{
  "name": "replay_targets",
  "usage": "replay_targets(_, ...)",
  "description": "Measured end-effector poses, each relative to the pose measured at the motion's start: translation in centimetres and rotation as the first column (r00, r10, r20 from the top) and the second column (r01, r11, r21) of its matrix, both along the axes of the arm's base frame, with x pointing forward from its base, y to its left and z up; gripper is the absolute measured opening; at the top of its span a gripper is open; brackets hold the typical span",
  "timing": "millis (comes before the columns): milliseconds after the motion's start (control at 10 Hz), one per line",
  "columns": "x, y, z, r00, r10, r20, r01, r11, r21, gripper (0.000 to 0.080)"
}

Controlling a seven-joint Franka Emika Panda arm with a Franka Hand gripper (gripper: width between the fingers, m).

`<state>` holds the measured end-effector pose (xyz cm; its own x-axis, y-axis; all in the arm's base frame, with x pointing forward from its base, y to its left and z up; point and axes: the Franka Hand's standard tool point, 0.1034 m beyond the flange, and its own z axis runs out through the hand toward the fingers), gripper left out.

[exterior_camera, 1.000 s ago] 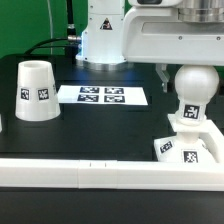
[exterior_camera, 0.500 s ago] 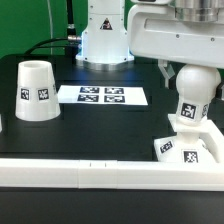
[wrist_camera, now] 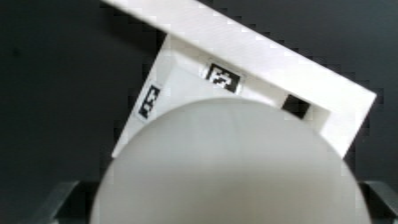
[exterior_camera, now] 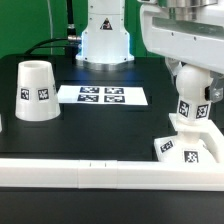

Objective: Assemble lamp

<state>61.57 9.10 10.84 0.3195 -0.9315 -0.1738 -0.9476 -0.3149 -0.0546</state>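
Jaws: they straddled the ball head of the bulb (exterior_camera: 196, 88), a dark finger (wrist_camera: 64, 203) showing at either side; clamped or just close, I couldn't tell.
Bulb: upright on the base (exterior_camera: 203, 140), at the exterior view's right of the tabletop (exterior_camera: 110, 125).
Shade (exterior_camera: 37, 91): wide end down, well apart at the exterior view's left.
Marker board (exterior_camera: 100, 95): flat between them.

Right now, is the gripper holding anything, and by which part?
The gripper holds the bulb by its round head, as it stands on the base.
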Motion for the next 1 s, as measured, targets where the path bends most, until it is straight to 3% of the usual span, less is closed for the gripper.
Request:
replay_targets(200,0.00,0.17,-0.09,0.997,-0.081,-0.007,0.081,0.997,0.007,0.0578)
replay_targets(300,0.00,0.18,-0.10,0.998,-0.062,-0.003,0.062,0.998,0.007,0.0669)
replay_targets(600,-0.08,0.62,0.26,0.995,0.098,-0.003,-0.098,0.995,0.001,0.0698)
replay_targets(800,-0.07,0.58,0.33,0.946,0.323,0.034,-0.323,0.946,-0.008,0.0698)
replay_targets(1000,-0.08,0.57,0.31,0.901,0.430,0.054,-0.430,0.903,-0.012,0.0698)
